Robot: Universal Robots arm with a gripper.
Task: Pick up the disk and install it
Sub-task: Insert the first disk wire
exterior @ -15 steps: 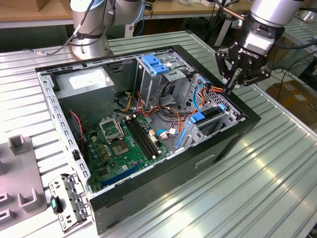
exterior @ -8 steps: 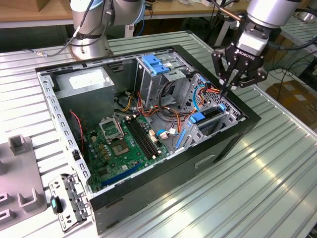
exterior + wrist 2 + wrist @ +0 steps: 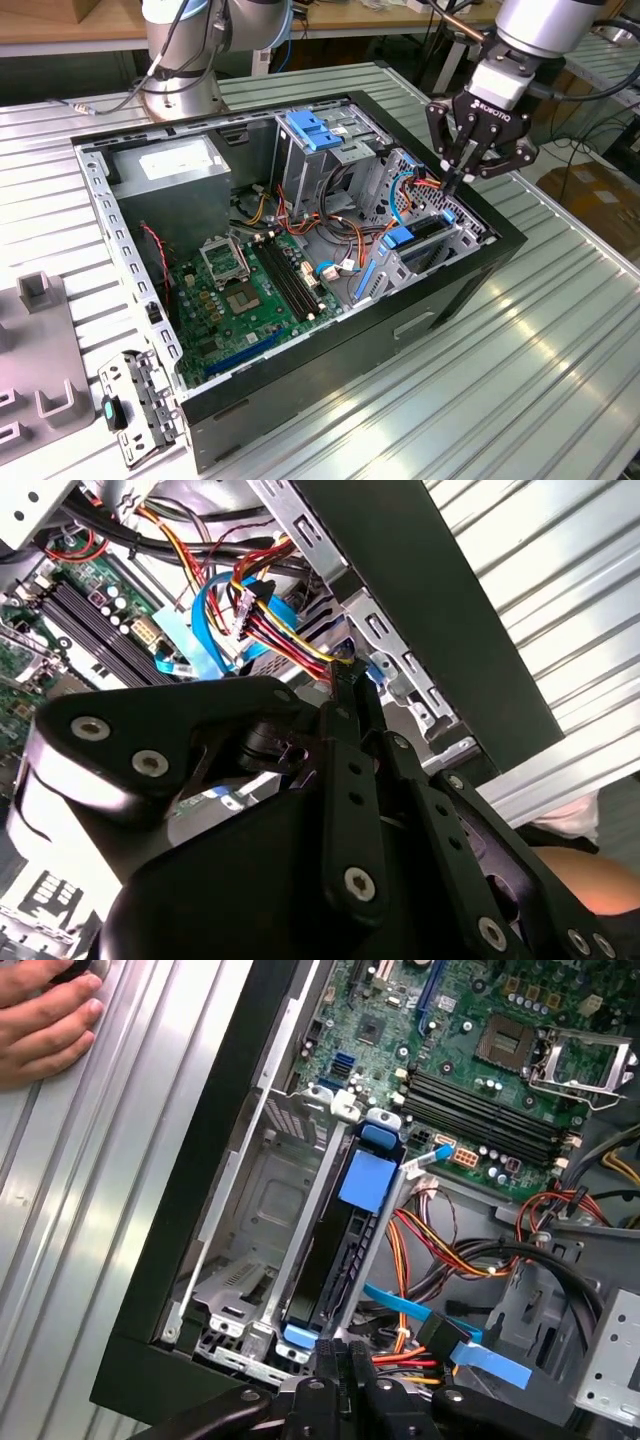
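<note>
We see the disk [image 3: 345, 1250] standing on edge, slotted into the grey drive cage [image 3: 250, 1260] at the computer case's [image 3: 420, 300] front corner, against its black side wall. Its dark body shows between blue rails, blue tab on top [image 3: 412, 236].

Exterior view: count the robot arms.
2. The first arm stands on the table behind the computer case, at the exterior view's left. The second arm enters at the upper right, its pincer over the case. Others may be out of frame.
</note>
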